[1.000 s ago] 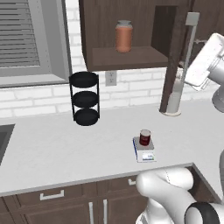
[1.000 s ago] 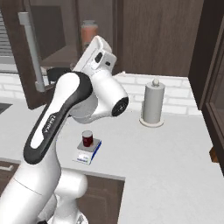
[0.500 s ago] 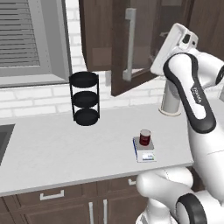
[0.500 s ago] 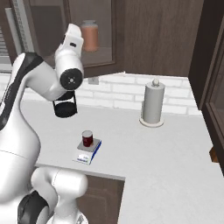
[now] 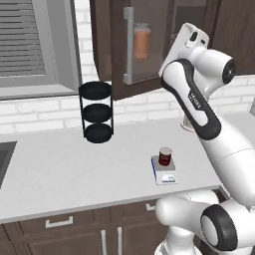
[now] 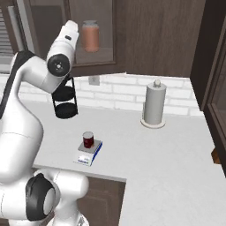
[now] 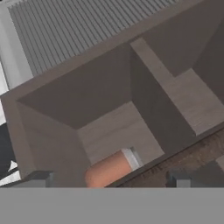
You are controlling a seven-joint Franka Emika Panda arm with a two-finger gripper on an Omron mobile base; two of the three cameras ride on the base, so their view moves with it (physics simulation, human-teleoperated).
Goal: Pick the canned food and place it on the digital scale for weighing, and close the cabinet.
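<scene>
canned food (image 5: 165,156) on digital scale (image 5: 164,172), far below jaws

Beside the black three-tier rack (image 5: 96,111), a dark red canned food (image 5: 165,156) tops the grey, white-fronted digital scale (image 5: 164,174), under a dark brown cabinet (image 5: 114,45) holding an orange-brown jar (image 5: 142,42).

One small dark red cylindrical can (image 5: 165,156) sits on one flat grey digital scale (image 5: 165,175) on the white tabletop (image 5: 60,169). One three-tiered black round rack (image 5: 96,111) and one white paper towel roll (image 6: 154,105) also stand there. One orange-brown jar with a grey lid (image 5: 142,42) occupies the one dark brown glass-doored wall cabinet (image 5: 107,55), which carries one long silver handle (image 5: 128,46).
</scene>
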